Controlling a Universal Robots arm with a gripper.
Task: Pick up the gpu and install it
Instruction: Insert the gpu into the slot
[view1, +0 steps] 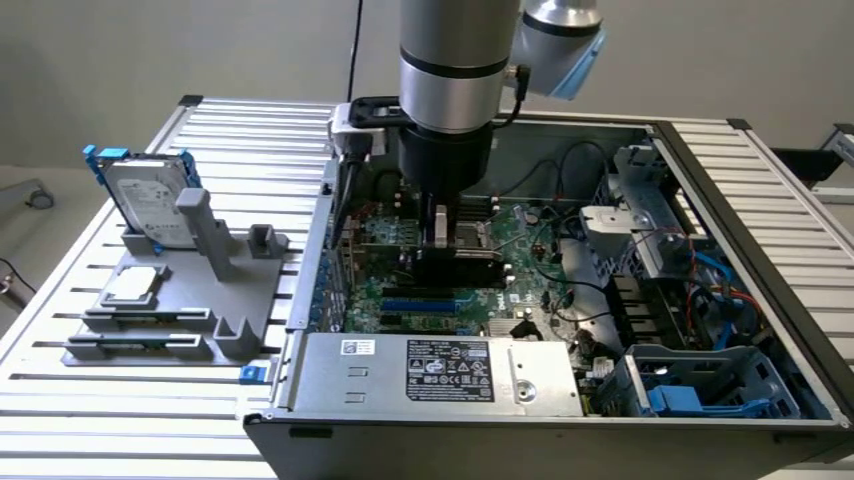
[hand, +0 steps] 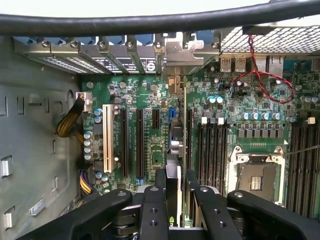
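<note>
- Inside the open grey metal computer case (view1: 801, 330), over the green motherboard (view1: 527, 245), you have the gpu (view1: 461, 268). It is a small flat card whose black rounded cover faces the exterior view. It hangs upright under the black gripper (view1: 447, 240).
- In the wrist view you see the gpu (hand: 176, 150) edge-on. It is a thin strip running away from the gripper (hand: 176, 176) toward its silver metal end bracket (hand: 182, 52), up at the case's rear slot row.
- The card's green board barely shows; edge-on, it blends into the motherboard (hand: 150, 100) behind it.
- Hand state: the black fingers (hand: 152, 210) are pinched narrow on the card, one on each face, and the card is held between them.
- The card runs parallel to the long black expansion slots (hand: 140, 145). You can't tell whether its lower edge is in a slot or just above one, because the gripper body hides that.
- In the exterior view, the arm's thick silver and black wrist covers the card's upper part and the board behind it.
- A thick black cable (hand: 150, 22) crosses the wrist view and cuts off the case's rear edge.
- Well apart, on the exterior view's left, a grey plastic fixture (view1: 214, 300) holds a silver hard drive with a blue frame (view1: 140, 195) upright.
</note>
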